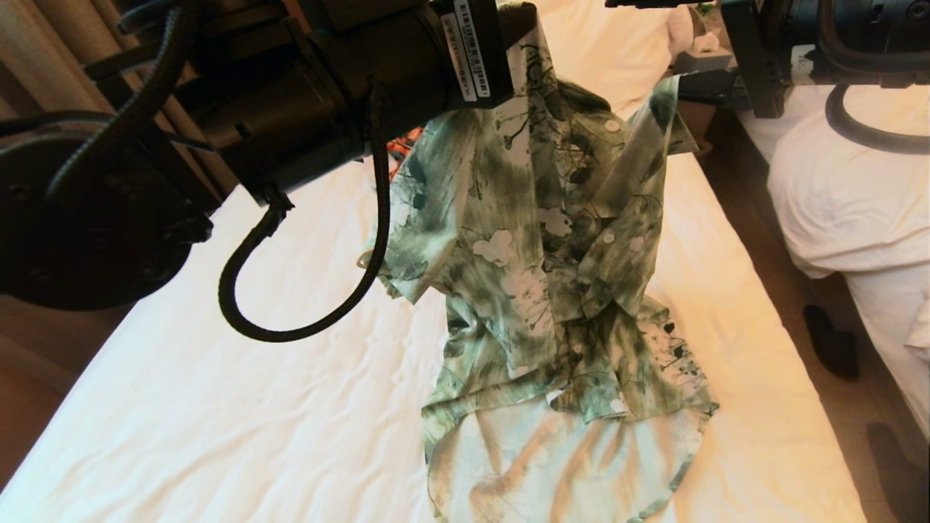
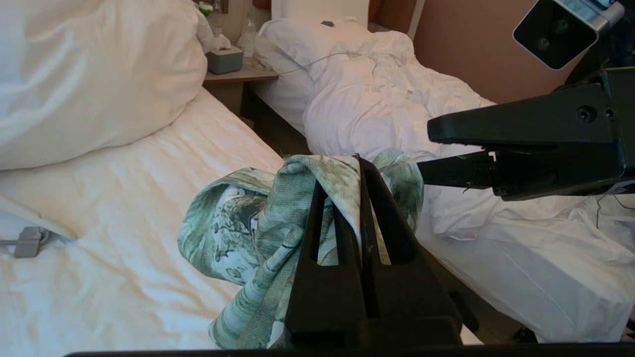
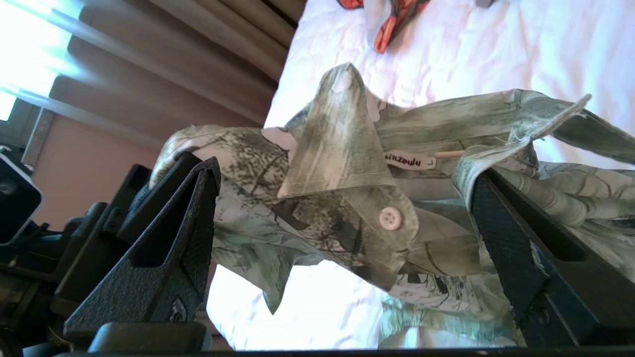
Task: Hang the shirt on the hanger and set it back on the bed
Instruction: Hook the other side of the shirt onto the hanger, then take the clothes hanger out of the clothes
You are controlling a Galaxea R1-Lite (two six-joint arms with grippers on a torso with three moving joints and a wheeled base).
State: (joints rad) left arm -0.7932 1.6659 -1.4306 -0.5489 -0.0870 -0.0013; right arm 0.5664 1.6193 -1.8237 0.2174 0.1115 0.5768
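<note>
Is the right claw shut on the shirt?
No: the right claw is open, its fingers apart around the shirt's collar.

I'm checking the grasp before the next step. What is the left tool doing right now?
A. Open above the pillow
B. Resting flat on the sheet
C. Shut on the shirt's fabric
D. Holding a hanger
C: in the left wrist view the left tool has its fingers pressed together on a fold of the shirt, lifted above the bed.
</note>
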